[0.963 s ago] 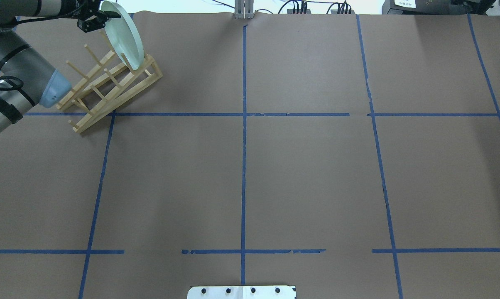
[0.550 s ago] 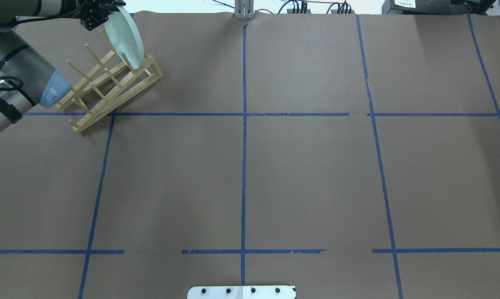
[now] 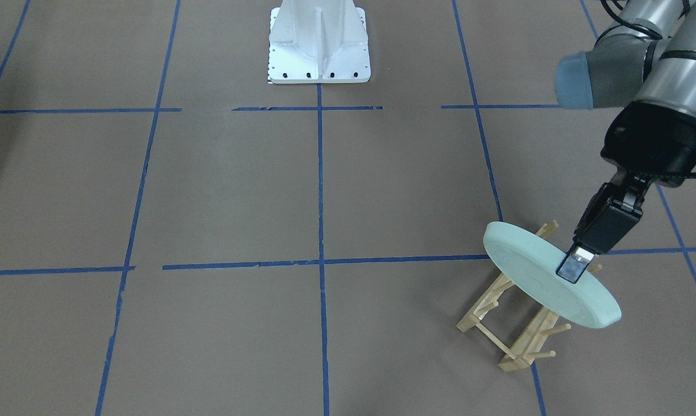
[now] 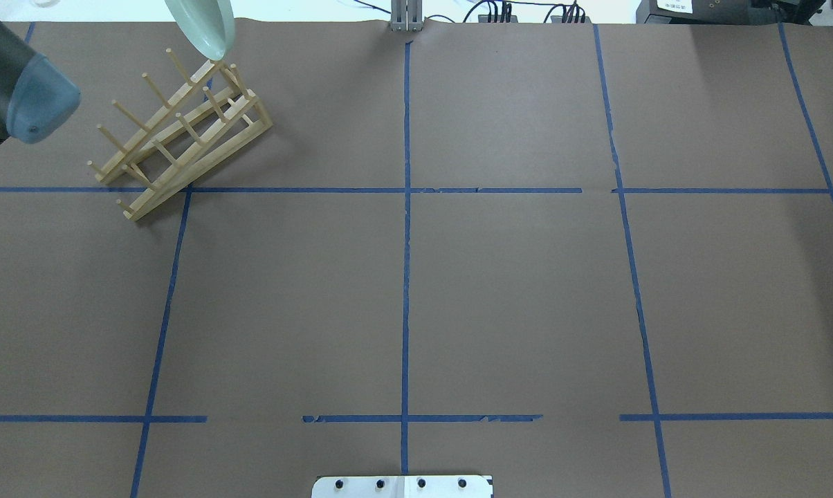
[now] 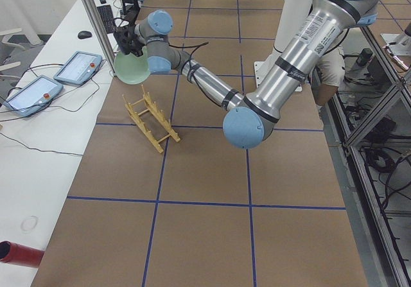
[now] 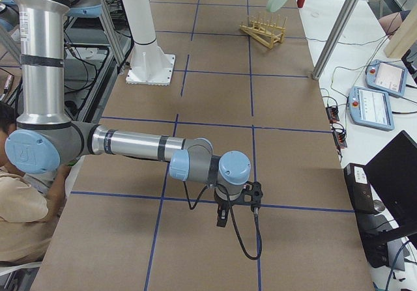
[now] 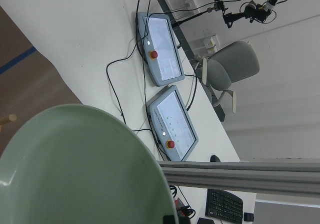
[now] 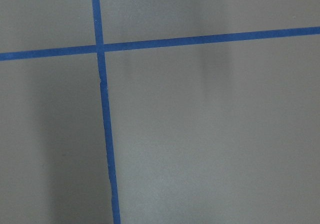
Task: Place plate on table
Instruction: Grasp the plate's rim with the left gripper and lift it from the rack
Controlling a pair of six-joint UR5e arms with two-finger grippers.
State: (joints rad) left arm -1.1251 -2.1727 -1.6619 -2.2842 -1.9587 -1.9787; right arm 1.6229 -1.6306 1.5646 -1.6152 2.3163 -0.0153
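Left arm was stretched far out over the table, a blue joint cap sitting at 10 o'clock in the overhead view. In the front-facing view the black wrist tipped downward and the left gripper pointed toward 7 o'clock. Its fingers were pinched onto the rim of the plate, carrying it tilted in the air. Right arm, seen from the right side, ran low and level with the forearm horizontal. Its wrist was bent down and the right gripper hung toward 6 o'clock, well above the table. Whether those fingers were apart or together could not be made out.
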